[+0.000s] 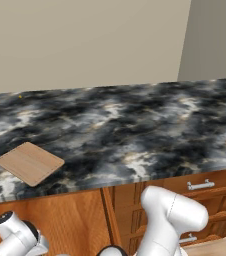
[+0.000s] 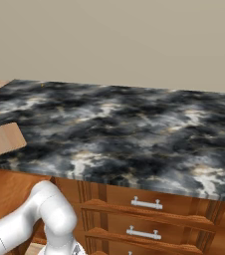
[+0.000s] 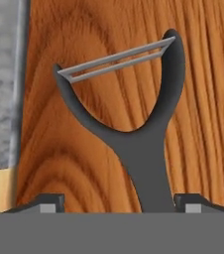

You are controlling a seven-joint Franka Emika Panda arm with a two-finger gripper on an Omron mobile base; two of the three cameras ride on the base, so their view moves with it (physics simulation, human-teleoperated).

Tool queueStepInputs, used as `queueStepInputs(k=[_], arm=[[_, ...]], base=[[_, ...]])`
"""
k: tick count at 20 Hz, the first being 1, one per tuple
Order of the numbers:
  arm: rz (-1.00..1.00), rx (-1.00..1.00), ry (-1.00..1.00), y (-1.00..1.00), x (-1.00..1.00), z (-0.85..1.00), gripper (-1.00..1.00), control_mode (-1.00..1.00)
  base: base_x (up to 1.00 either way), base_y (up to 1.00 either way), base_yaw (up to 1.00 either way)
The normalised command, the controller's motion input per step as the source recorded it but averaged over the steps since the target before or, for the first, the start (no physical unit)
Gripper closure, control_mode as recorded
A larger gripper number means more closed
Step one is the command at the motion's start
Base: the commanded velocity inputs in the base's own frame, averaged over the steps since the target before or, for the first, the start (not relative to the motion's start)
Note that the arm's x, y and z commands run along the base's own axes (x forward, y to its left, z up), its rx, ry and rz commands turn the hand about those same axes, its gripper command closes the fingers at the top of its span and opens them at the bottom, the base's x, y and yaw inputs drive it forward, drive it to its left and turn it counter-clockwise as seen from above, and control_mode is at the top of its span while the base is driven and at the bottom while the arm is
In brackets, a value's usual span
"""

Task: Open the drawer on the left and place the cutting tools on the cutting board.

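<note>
Drawer floor (image 3: 84, 163), gripper (image 3: 116, 203) straddling peeler (image 3: 143, 158)

A dark marbled countertop (image 1: 135, 125) runs above narrow stacked drawers (image 2: 144, 219) below a plain beige wall (image 1: 85, 40).

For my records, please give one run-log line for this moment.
tool: straddling peeler handle, jaws apart | peeler: lying on wood | cutting board: on counter, bare

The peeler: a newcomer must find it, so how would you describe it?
On the reddish-brown wood surface in the hand view, between the gripper fingertips, lies the peeler. It is dark grey and Y-headed, with a thin silver blade across its fork; the grey slab beside it is flat.
</note>
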Motion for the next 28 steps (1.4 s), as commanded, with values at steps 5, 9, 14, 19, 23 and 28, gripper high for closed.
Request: queueStepInputs(k=[5, 9, 14, 19, 23, 28], arm=[[0.0, 0.0, 0.0, -0.04, -0.06, -0.05, 1.0, -1.0], [0.0, 0.02, -0.01, -0.14, -0.25, 0.16, 1.0, -1.0], [0.0, 0.06, -0.04, -0.06, -0.18, 0.57, 1.0, -1.0], [0.0, 0.1, -0.03, -0.1, -0.03, 1.0, 1.0, -1.0], [0.0, 0.09, 0.0, -0.32, -0.04, 1.0, 1.0, -1.0], [-0.05, 0.07, 0.0, -0.49, 0.0, 1.0, 1.0, -1.0]], base=[[0.0, 0.0, 0.0], [0.0, 0.0, 0.0], [0.0, 0.0, 0.0], [0.0, 0.0, 0.0], [0.0, 0.0, 0.0], [0.0, 0.0, 0.0]])
